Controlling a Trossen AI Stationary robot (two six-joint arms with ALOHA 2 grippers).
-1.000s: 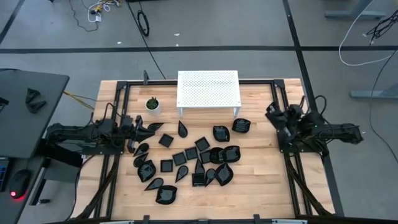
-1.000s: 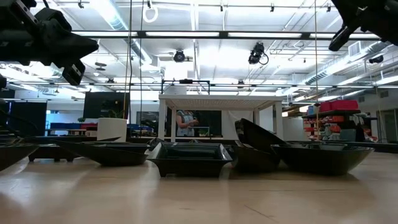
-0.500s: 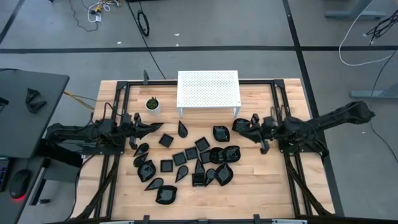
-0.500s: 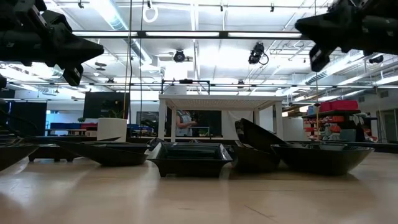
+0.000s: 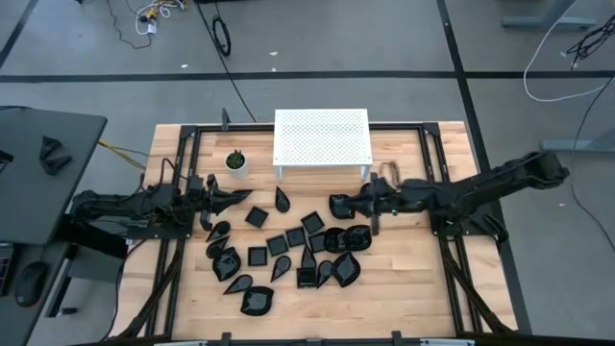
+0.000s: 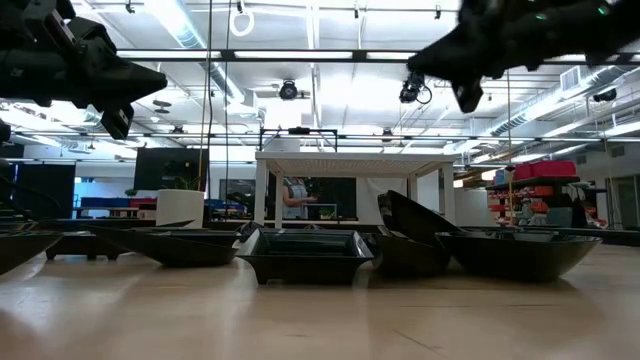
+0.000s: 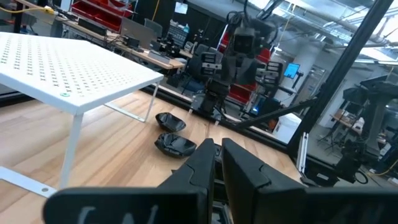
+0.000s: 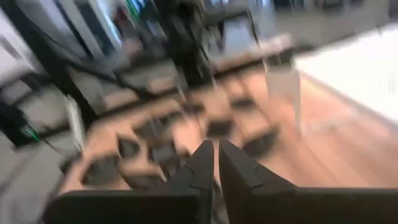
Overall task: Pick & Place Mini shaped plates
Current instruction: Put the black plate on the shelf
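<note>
The mini shaped plates point(image 5: 293, 245) are spread over the middle of the wooden table point(image 5: 404, 293), glossy black and mixed in shape: squares, teardrops and rounded leaves, most lying close together, some touching. In the low view they point(image 6: 305, 255) are seen as a row of shallow dark dishes.

The right gripper point(image 5: 348, 205) is stretched in from the right and is held above the far right part of the cluster, by two rounded plates point(image 7: 174, 134); its fingers point(image 8: 211, 163) are pressed nearly together with nothing seen between them, though the blurred wrist view leaves this less than certain. The left gripper point(image 5: 247, 196) is held over the left edge of the group, its fingers point(image 7: 214, 163) likewise drawn almost shut and empty.

Beyond the plates, a white perforated stand point(image 5: 322, 140) is set at the far side, with a small potted plant point(image 5: 235, 161) to its left.
</note>
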